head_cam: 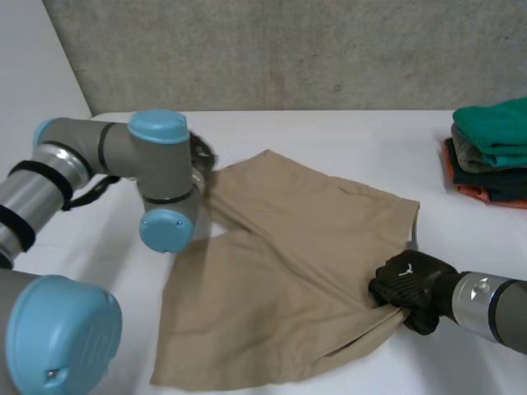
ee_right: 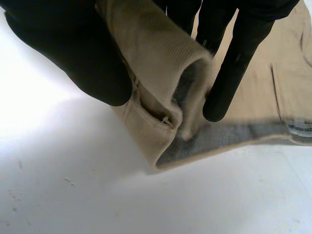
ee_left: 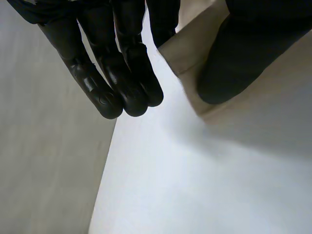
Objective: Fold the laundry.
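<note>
closest to the robot, the right hand (head_cam: 409, 284) sits at the near right edge of the tan shorts (head_cam: 280, 263), which lie spread on the white table (head_cam: 346, 136). the right wrist view shows this hand closed in a pinch: its thumb is on one side and its fingers (ee_right: 234, 68) on the other, with a thick fold of the shorts' hemmed edge bunched up between them. the cloth puckers toward that grip, and creases run from it across the fabric. the near left corner of the shorts lies flat by the table's front, well apart from either hand.

further out, the shorts stretch across the middle of the table to their far left corner, where the left arm (head_cam: 156, 164) bends down over the cloth. in the left wrist view, the left hand (ee_left: 117, 58) has its fingers straight and close together, reaching past the corner of the shorts over bare table. its thumb lies over the tan corner itself. the hand pinches that corner between thumb and fingers, holding it up off the table.

at the far right of the table, well clear of the shorts, stands a stack of folded clothes (head_cam: 492, 148) in green, grey, orange and a dark colour. behind the table rises a grey wall (head_cam: 288, 49).
</note>
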Tool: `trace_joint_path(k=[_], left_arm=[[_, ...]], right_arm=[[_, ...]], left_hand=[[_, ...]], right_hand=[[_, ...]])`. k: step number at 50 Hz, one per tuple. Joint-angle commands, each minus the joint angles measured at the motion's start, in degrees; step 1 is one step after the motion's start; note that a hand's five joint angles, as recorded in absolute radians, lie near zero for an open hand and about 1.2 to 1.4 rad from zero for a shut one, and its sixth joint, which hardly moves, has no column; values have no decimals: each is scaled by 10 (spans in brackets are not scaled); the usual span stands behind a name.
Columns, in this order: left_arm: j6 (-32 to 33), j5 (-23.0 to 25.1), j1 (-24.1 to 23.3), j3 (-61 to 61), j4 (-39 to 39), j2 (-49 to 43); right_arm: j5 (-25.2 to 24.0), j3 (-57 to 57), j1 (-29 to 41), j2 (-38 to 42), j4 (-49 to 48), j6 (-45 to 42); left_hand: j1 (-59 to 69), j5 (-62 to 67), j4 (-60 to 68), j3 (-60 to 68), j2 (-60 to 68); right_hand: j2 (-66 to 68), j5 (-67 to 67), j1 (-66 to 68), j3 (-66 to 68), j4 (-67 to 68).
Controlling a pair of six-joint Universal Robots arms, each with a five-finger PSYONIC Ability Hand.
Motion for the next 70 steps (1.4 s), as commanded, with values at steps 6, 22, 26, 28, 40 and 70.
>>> trace_joint_path(k=[6, 22, 26, 28, 40, 70], left_arm=[[-38, -3, -15, -120, -39, 93], [-216, 35, 1, -377, -44, 343], [-270, 92, 1, -488, -55, 423], [-296, 114, -4, -546, -73, 459], [-336, 123, -43, -717, -118, 511], [-77, 41, -66, -753, -133, 516]], right_arm=[[38, -5, 48, -9, 7, 42], [37, -12, 64, -31, -59, 168], [42, -31, 51, -24, -79, 268], [44, -39, 42, -18, -84, 321], [108, -51, 20, 9, -113, 408], [-3, 74, -60, -88, 223, -287]], left_hand=[[-457, -468, -482, -479, -484], [-448, -460, -474, -470, -476], [-418, -430, -443, -440, -445], [-385, -396, -410, -406, -412], [-371, -382, -396, -393, -398], [142, 131, 117, 120, 115]], right_hand=[[135, 122, 158, 118, 113], [135, 122, 158, 118, 113], [135, 122, 158, 118, 113], [135, 122, 158, 118, 113], [135, 122, 158, 118, 113], [135, 122, 158, 118, 113]])
